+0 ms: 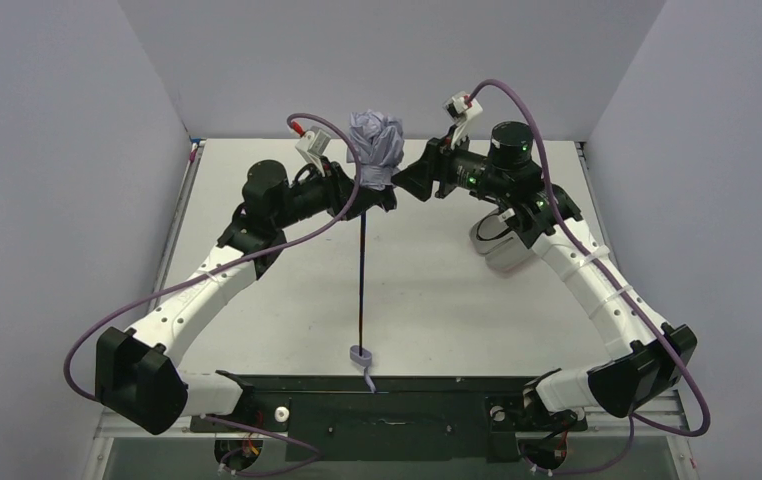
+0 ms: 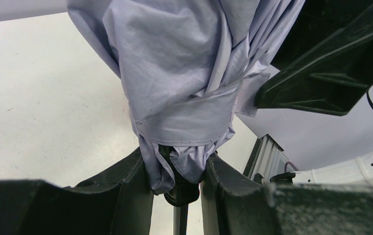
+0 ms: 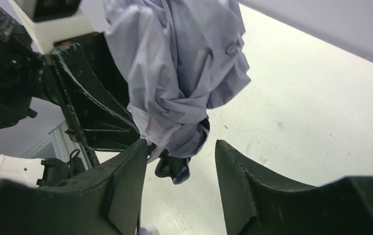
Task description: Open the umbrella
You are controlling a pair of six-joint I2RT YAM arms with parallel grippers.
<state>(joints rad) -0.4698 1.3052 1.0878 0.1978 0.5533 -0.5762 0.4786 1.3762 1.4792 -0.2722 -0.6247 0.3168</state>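
One umbrella (image 1: 377, 145): left fingers (image 2: 126, 196) clamp it, right fingers (image 3: 126, 186) spread.

A matte white table (image 1: 437, 300) is shown from above, enclosed by pale grey walls (image 1: 47, 150) on the left, right and far sides. Faint specks and scuffs are seen on its surface in the wrist views. A pale oblong fabric sleeve (image 1: 498, 250) is laid on the right half, partly covered by the right arm (image 1: 597, 280). A black base plate (image 1: 387, 405) is set along the near edge. The handle (image 1: 360, 355) of the umbrella (image 1: 377, 148) is seen just beyond that plate; whether it touches the table cannot be told.
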